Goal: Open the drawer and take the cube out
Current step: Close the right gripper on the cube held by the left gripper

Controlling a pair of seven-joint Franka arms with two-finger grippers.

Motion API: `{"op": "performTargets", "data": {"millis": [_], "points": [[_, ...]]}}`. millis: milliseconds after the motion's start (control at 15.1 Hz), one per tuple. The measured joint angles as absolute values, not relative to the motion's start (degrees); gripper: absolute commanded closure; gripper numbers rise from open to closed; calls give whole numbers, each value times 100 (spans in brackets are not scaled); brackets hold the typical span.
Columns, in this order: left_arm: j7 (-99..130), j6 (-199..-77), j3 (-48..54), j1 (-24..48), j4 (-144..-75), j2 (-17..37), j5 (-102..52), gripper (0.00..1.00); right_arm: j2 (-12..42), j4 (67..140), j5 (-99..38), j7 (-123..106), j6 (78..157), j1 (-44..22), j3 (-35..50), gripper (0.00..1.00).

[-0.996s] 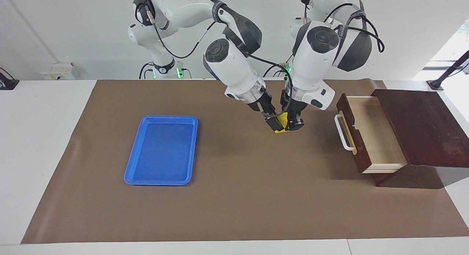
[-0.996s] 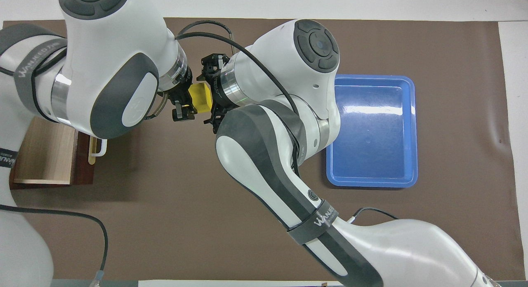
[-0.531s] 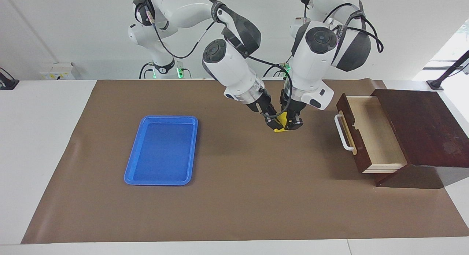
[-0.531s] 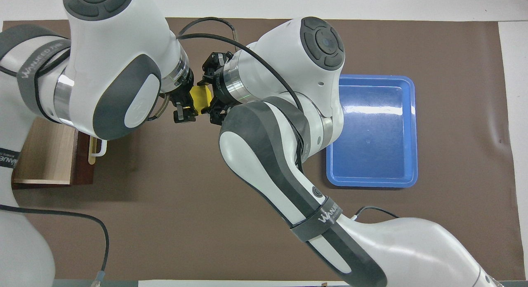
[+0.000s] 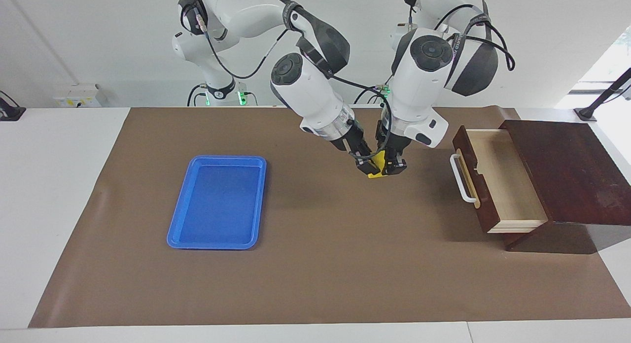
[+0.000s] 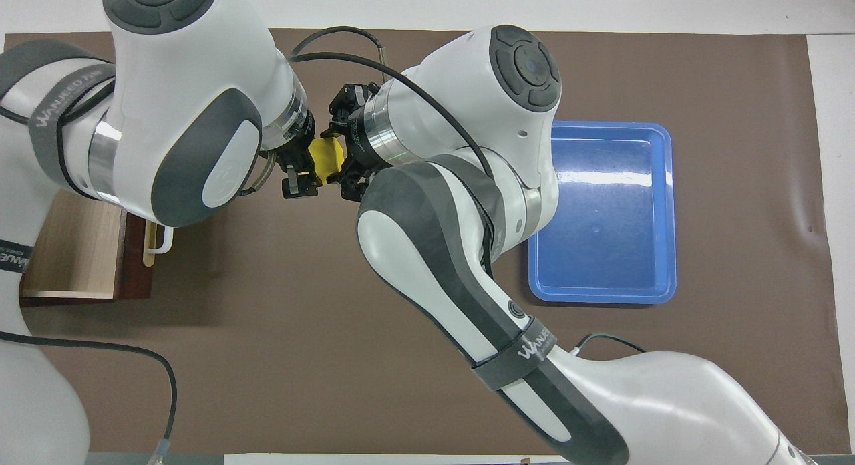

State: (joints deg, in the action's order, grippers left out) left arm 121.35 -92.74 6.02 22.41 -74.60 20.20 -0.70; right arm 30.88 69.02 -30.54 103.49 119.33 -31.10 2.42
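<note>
The small yellow cube (image 5: pixel 378 161) hangs in the air over the brown mat, between the two grippers. My left gripper (image 5: pixel 392 167) is shut on the cube from the drawer's side. My right gripper (image 5: pixel 367 164) is shut on the cube from the tray's side with its fingers on either side of it. From overhead the cube (image 6: pixel 326 159) shows as a narrow yellow strip between the left gripper (image 6: pixel 298 166) and the right gripper (image 6: pixel 345 151). The dark wooden drawer (image 5: pixel 498 180) with a white handle (image 5: pixel 461 178) stands pulled open; its pale inside is bare.
The dark wooden box (image 5: pixel 567 170) holding the drawer stands at the left arm's end of the table. A blue plastic tray (image 5: pixel 217 244) lies on the mat toward the right arm's end, also seen overhead (image 6: pixel 601 294). The drawer shows partly overhead (image 6: pixel 73 251) under the left arm.
The right gripper has closed in on the cube, now covering more of it. Both grippers and the cube have stayed nearly in place. Drawer and tray have not moved.
</note>
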Motion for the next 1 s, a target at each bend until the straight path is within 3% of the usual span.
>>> {"op": "performTargets", "data": {"millis": [730, 929, 996], "points": [[12128, -9293, 602, 2242, -7460, 2019, -70, 100, 3088, 6903, -3101, 10349, 11933, -3098, 240, 100], [12126, -9304, 603, 2243, -7459, 2020, -70, 0, 3089, 6903, -3124, 10349, 11933, -3090, 240, 100], [12134, -9309, 600, 2243, -7459, 2020, -70, 0, 3088, 6902, -3132, 10349, 11934, -3090, 240, 100]]}}
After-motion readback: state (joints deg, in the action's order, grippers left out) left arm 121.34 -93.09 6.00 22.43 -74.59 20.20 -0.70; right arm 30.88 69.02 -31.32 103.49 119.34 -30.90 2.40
